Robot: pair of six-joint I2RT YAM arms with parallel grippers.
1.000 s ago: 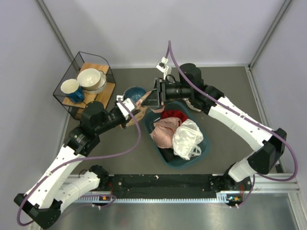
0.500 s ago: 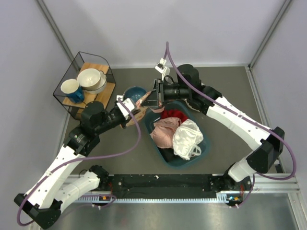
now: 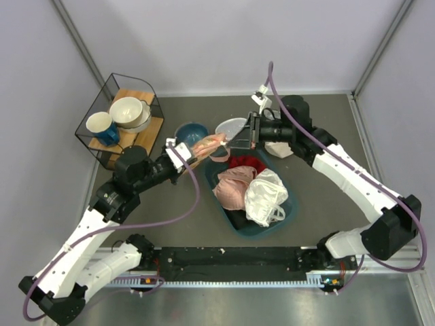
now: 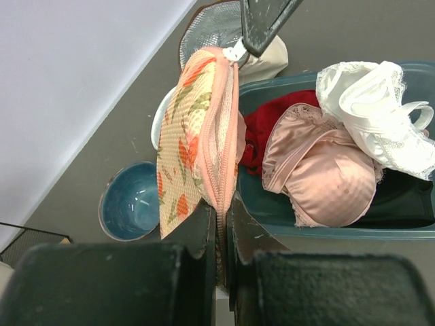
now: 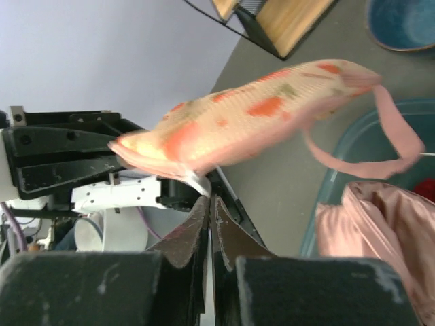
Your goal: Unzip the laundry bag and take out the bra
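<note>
The laundry bag [image 3: 207, 145], peach-pink with orange print, hangs stretched in the air between my two grippers, left of the teal basin [image 3: 289, 204]. My left gripper [image 3: 188, 155] is shut on the bag's zipped edge [image 4: 221, 170]. My right gripper [image 3: 239, 142] is shut on the silver zip pull [image 4: 234, 51] at the bag's far end, which also shows in the right wrist view [image 5: 201, 183]. The pink loop strap [image 5: 387, 129] dangles below the bag [image 5: 258, 115]. The mustard-yellow bra is not in view; I cannot see inside the bag.
The basin holds a pale pink lacy garment [image 3: 234, 187], a white glossy bundle [image 3: 265, 197] and a red garment [image 3: 246, 163]. A blue bowl [image 3: 190, 132] and a beige pouch with silver lining [image 3: 230, 126] lie behind the bag. A wire rack [image 3: 121, 122] with mugs stands at the back left.
My right gripper has pulled to the right, away from the left one, with the zip pull. The bag now shows stretched out between the two grippers.
</note>
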